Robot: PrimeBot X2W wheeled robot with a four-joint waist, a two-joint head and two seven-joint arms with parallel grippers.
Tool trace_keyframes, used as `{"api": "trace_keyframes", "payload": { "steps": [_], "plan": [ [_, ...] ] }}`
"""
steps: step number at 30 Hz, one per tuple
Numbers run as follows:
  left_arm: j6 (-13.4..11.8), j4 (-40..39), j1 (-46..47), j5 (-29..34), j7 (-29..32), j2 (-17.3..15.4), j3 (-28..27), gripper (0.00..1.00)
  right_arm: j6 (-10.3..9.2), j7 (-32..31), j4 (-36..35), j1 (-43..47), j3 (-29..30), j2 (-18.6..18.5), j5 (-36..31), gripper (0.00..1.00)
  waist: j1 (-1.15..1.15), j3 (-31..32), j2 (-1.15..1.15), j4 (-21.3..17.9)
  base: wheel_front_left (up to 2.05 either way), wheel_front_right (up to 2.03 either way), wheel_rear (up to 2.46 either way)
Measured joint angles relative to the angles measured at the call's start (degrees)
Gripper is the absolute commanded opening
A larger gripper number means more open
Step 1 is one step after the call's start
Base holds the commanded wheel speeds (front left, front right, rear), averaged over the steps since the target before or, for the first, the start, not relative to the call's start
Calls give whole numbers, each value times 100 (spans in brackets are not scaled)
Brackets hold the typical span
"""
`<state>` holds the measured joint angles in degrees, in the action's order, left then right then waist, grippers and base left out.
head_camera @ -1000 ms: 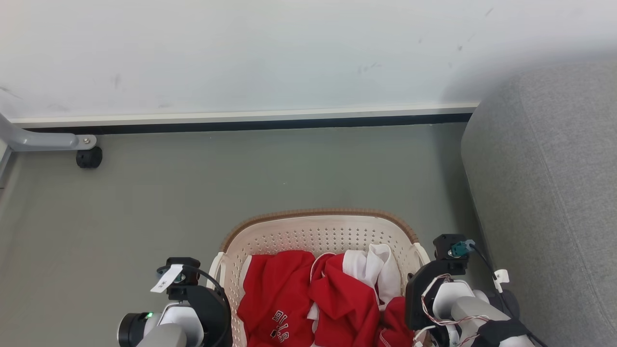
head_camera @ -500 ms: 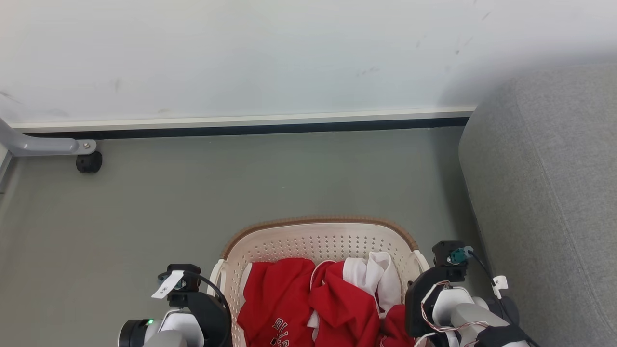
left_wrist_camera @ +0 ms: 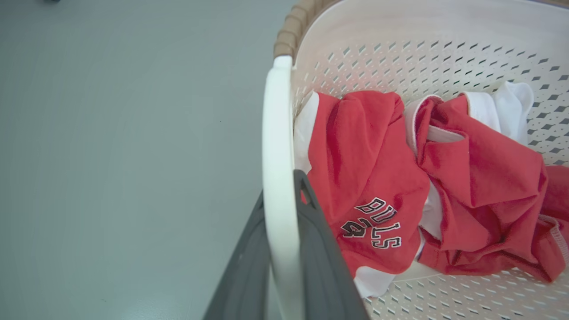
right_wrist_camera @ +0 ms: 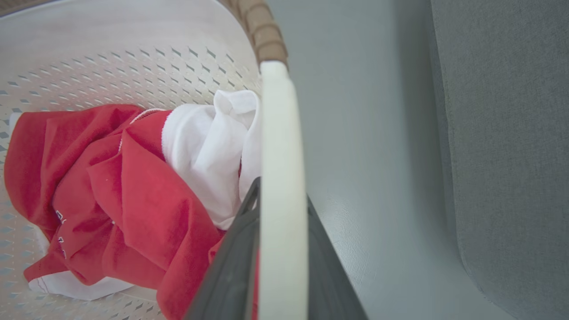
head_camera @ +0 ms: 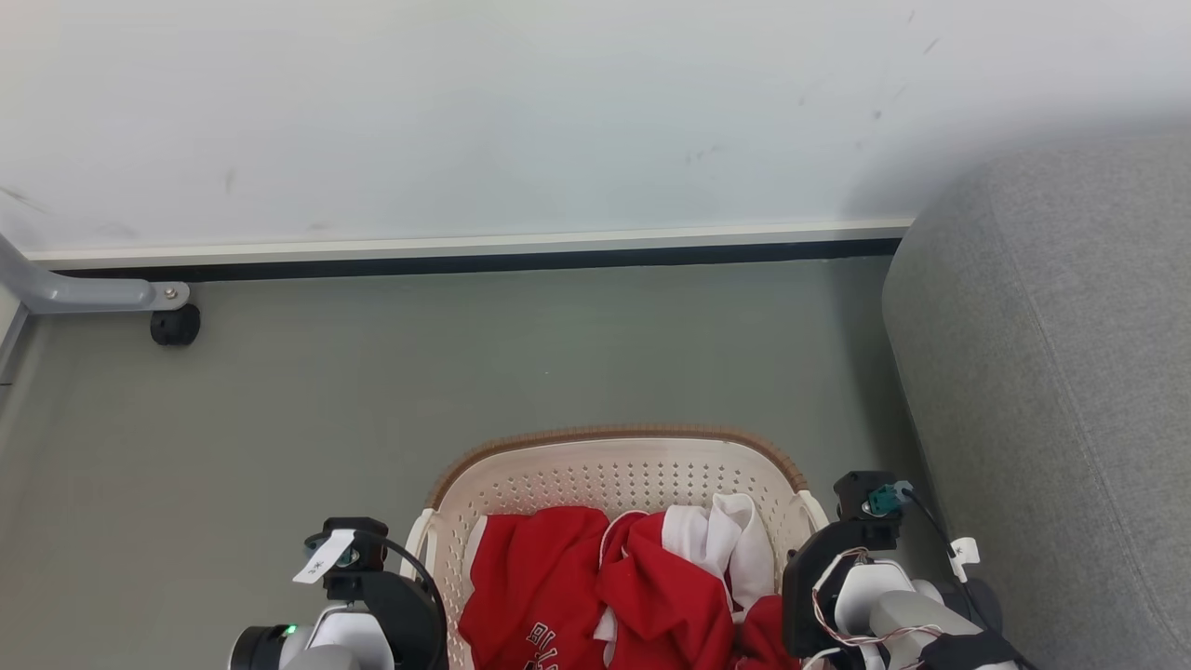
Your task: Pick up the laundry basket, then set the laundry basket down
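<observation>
Clamping down on the white handles (left_wrist_camera: 275, 133), left gripper (left_wrist_camera: 282, 191) one side, right gripper (right_wrist_camera: 282, 191) the other, holding the laundry basket (head_camera: 614, 465) between them. Probably not carrying it yet, so next needing a level lifting off the floor (head_camera: 558, 354), clear of the sofa (head_camera: 1051, 372).

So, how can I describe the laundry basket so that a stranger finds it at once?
Find the grey sofa on the right; just left of it is the laundry basket. It alone is cream and perforated, with a brown woven rim, and holds red and white clothes.
</observation>
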<state>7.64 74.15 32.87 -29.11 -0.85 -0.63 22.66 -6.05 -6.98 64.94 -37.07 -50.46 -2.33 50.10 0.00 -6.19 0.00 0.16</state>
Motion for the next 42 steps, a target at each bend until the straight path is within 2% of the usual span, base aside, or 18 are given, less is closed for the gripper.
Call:
{"api": "trace_keyframes", "payload": {
  "steps": [42],
  "plan": [
    [0, 0, -19, -159, 33, 4, 35, 0, 51, 135, 149, -102, -304, 3, 334, 0, 0, -40, 0, 38, 0, 0, 0]
  ]
}}
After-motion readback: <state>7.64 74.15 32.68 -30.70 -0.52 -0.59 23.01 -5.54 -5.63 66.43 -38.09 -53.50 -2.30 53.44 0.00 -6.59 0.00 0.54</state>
